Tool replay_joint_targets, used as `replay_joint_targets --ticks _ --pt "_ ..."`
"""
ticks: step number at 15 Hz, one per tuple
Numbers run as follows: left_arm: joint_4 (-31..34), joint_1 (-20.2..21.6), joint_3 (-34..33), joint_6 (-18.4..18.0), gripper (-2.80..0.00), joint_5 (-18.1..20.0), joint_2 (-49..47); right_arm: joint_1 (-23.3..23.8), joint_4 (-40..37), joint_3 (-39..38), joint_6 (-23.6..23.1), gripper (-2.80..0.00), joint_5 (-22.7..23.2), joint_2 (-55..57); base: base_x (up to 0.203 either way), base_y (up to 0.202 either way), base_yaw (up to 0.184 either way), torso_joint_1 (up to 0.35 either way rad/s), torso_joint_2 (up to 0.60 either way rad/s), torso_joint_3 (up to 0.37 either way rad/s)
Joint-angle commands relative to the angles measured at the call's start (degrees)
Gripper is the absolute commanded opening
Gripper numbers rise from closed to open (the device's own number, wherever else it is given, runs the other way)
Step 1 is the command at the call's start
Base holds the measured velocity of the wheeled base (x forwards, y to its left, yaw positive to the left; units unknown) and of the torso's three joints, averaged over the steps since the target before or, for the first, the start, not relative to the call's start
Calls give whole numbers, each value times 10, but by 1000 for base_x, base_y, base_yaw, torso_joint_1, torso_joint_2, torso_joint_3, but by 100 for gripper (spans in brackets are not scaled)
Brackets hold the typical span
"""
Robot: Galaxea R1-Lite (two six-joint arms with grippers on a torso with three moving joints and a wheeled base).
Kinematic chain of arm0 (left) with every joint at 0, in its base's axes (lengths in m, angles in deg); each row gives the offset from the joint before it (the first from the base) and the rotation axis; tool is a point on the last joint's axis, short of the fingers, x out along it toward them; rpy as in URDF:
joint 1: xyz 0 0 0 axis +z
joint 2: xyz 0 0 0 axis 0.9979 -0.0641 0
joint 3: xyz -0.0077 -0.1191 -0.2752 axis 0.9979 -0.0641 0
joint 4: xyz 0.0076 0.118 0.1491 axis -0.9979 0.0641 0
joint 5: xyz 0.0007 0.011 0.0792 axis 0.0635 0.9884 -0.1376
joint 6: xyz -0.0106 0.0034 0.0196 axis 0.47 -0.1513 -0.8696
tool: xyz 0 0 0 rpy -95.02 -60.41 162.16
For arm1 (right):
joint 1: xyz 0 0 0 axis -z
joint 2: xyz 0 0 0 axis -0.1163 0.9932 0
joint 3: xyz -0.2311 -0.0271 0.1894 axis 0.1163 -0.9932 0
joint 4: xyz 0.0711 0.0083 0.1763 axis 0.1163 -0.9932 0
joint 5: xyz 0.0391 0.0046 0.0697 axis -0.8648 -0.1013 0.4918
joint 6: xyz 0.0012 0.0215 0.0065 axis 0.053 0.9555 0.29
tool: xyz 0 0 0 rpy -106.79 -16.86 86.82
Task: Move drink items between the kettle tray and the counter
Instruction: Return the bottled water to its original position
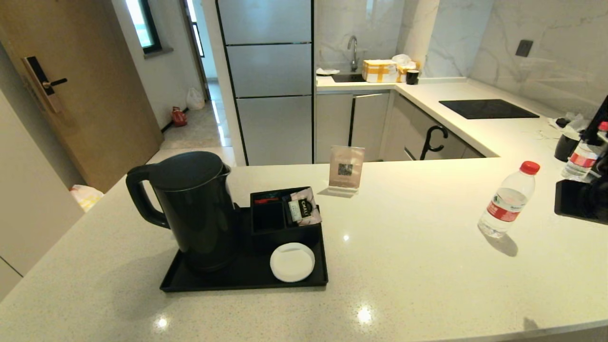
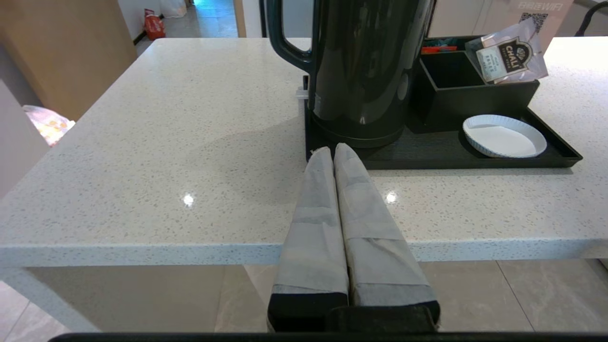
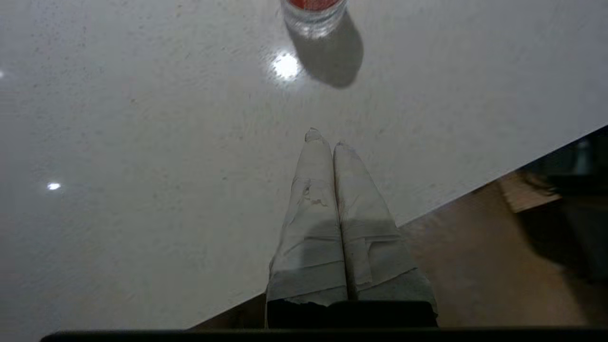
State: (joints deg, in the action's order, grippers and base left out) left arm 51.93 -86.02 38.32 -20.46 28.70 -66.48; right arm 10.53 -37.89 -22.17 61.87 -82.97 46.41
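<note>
The clear water bottle with red cap and red label stands upright on the speckled counter, right of centre; its base shows in the right wrist view. The pinkish tea sachet leans in the compartment box on the black kettle tray. My left gripper is shut and empty, held off the counter's front edge and aimed at the tray's near corner. My right gripper is shut and empty, over the counter's front edge, short of the bottle. Neither gripper shows in the head view.
On the tray stand a black kettle, the compartment box and a white dish. A QR card stands behind it. At far right are a second bottle, a black object and the hob.
</note>
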Motion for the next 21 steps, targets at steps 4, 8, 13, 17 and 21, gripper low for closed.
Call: replay_joint_targets --ticks 4,8,13,17,21 --pt "0 0 0 0 -280 0 -1 41 161 -126 29 -280 14 21 0 0 0 0 0 0" --pt "0 0 0 1 -280 0 -1 42 292 -174 32 0 -17 81 0 0 0 0 0 0" --pt "0 0 0 1 -280 0 -1 28 531 -239 21 0 -78 175 0 0 0 0 0 0" --pt "0 0 0 1 -280 0 -1 20 609 -225 -12 0 -118 221 0 0 0 0 0 0" --pt "0 0 0 1 -280 0 -1 18 638 -213 -30 0 -123 254 0 0 0 0 0 0"
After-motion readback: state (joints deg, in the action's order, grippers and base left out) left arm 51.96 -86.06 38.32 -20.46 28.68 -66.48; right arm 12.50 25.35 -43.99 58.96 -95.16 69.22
